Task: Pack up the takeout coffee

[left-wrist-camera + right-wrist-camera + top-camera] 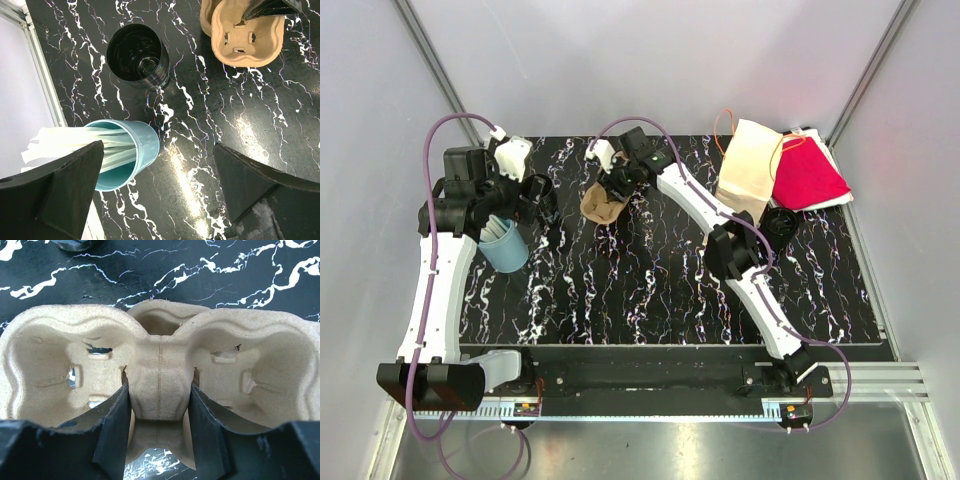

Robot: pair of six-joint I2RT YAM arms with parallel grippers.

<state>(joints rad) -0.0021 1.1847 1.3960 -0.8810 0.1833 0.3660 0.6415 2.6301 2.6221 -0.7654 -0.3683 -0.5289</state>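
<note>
The carrier [160, 385], a moulded pulp tray with cup wells, sits on the table [650, 290] towards the far edge, left of centre. The black cup [137, 57] stands open and upright just to its left, apart from it. The right gripper [159, 392] reaches down into the carrier, a finger in the well on each side, and the jaws are clamped against the two flanks of the centre post. How hard they bite cannot be told.

The left gripper [157, 185] hangs above the teal cup [135, 145] of sticks [70, 140] with its jaws spread wide, holding nothing.

The carrier looks very light and fairly stiff, though pulp will crush or tear if pinched hard. Its rough surface should not slip in the fingers. The centre post is likely the best hold: it is the thickest part, sits near the balance point and leaves the wells free. A grip on the thin outer rim would probably bend it and tip the tray.

The cup looks thin-walled and smooth, so it probably wants a gentle grip on its sides. Whether it holds liquid cannot be made out.

A beige bag [745, 165] and a second black cup [782, 222] lie far right, well apart from the carrier.
</note>
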